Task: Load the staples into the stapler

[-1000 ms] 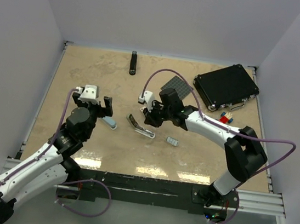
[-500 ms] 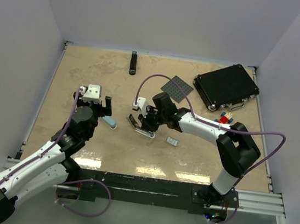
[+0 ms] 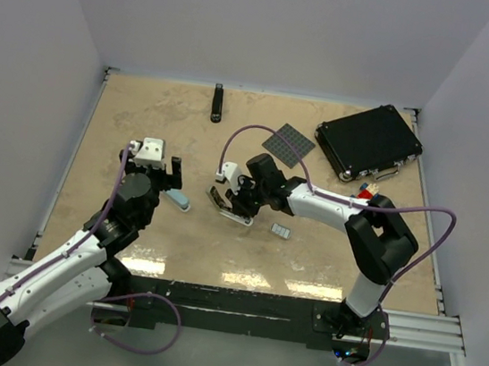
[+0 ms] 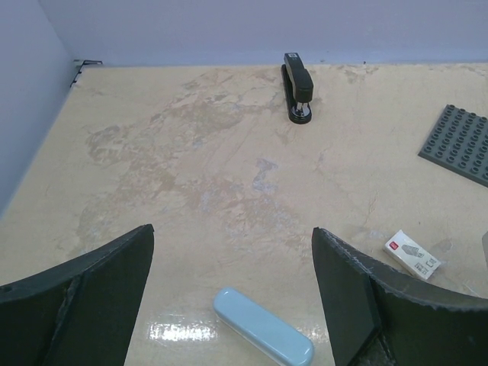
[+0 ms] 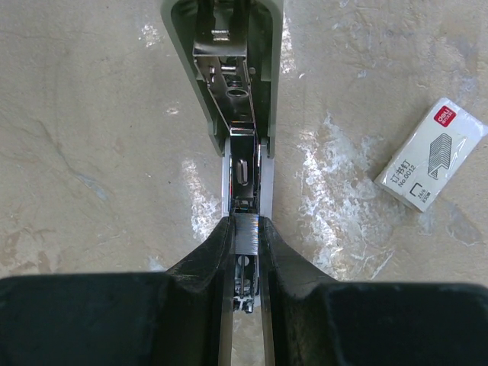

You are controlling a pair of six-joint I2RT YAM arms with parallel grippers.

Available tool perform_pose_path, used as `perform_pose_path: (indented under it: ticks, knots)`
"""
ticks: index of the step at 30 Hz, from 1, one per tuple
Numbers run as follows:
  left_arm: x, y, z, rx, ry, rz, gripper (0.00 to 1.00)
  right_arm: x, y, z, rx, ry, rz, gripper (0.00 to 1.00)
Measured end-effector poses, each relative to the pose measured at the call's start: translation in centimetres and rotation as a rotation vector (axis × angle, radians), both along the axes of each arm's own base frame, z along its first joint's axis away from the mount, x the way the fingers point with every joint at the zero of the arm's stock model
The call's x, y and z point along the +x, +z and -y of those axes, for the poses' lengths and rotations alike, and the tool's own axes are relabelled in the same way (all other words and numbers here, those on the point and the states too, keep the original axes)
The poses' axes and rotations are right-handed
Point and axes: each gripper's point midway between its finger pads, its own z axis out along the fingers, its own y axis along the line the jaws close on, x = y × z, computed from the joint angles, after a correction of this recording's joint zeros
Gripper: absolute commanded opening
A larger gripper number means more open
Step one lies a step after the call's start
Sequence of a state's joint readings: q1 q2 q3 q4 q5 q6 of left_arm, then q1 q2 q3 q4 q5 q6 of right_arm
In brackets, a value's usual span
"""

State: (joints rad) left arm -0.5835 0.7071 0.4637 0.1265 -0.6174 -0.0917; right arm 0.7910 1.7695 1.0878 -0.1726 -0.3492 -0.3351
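Beige tabletop (image 5: 91, 152) bears the open grey-green stapler (image 5: 229, 91), silvery channel exposed.

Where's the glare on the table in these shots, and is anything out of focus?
Top external: a glare band crosses the near table. Left wrist: a glare patch beside the pale blue part. Right wrist: stapler sharp, right fingers just dark.
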Motion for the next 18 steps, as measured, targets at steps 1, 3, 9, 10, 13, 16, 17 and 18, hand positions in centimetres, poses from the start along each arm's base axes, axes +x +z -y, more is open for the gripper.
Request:
perform_pose_path:
  ticks: [1,3,9,10,13,16,17,18]
  knots:
    - [0.00,-0.01,0.02,0.000,-0.001,0.000,0.89,-0.01,-0.15,0.01,-0.002,0.000,-0.002,0.13]
    - [0.01,-0.02,0.02,0.000,-0.001,-0.001,0.89,-0.01,-0.18,0.01,-0.003,0.000,-0.003,0.13]
    - [0.01,-0.03,0.06,0.000,-0.003,-0.001,0.89,-0.01,-0.19,0.03,-0.004,-0.001,-0.003,0.12]
    - [0.01,-0.03,0.07,0.000,-0.004,-0.001,0.89,-0.01,-0.19,0.03,-0.004,-0.001,-0.003,0.12]
    - [0.01,-0.03,0.12,-0.001,-0.007,-0.001,0.89,0.07,-0.24,0.14,-0.009,-0.007,-0.001,0.12]
    - [0.01,-0.02,0.12,-0.001,-0.007,-0.001,0.89,0.14,-0.32,0.29,-0.017,-0.016,0.000,0.12]
    - [0.01,-0.02,0.13,-0.001,-0.008,-0.001,0.89,0.13,-0.32,0.30,-0.017,-0.016,-0.001,0.12]
    - [0.01,-0.02,0.14,-0.001,-0.008,-0.001,0.89,0.12,-0.34,0.32,-0.018,-0.019,-0.003,0.12]
